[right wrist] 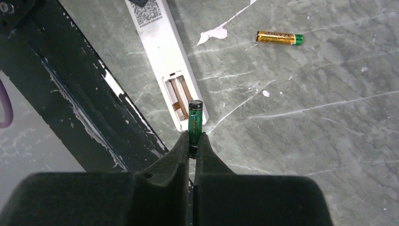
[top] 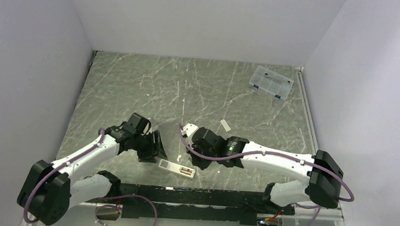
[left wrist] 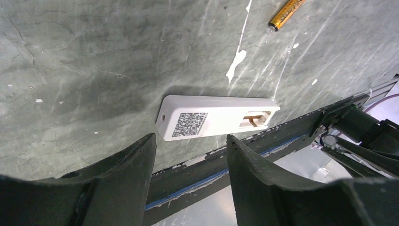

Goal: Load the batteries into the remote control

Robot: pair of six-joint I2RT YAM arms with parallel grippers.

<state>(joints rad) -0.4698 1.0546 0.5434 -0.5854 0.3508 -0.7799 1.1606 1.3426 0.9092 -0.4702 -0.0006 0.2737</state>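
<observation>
The white remote control (top: 176, 169) lies near the table's front edge, QR sticker and open battery recess (left wrist: 254, 118) facing up. My left gripper (left wrist: 190, 137) hovers just off the QR end of the remote control (left wrist: 216, 117), open, with nothing between its fingers. My right gripper (right wrist: 194, 136) is shut on the dark green battery (right wrist: 195, 121), which points forward over the recess end of the remote control (right wrist: 162, 52). Whether the battery touches the remote I cannot tell. The gold battery (right wrist: 278, 37) lies loose on the table beyond, also seen as the gold battery (left wrist: 286, 13) in the left wrist view.
A small white cover piece (top: 225, 125) lies on the marbled table behind the right arm. A clear compartment box (top: 271, 82) stands at the back right. A black rail (top: 191, 196) runs along the near edge, close to the remote.
</observation>
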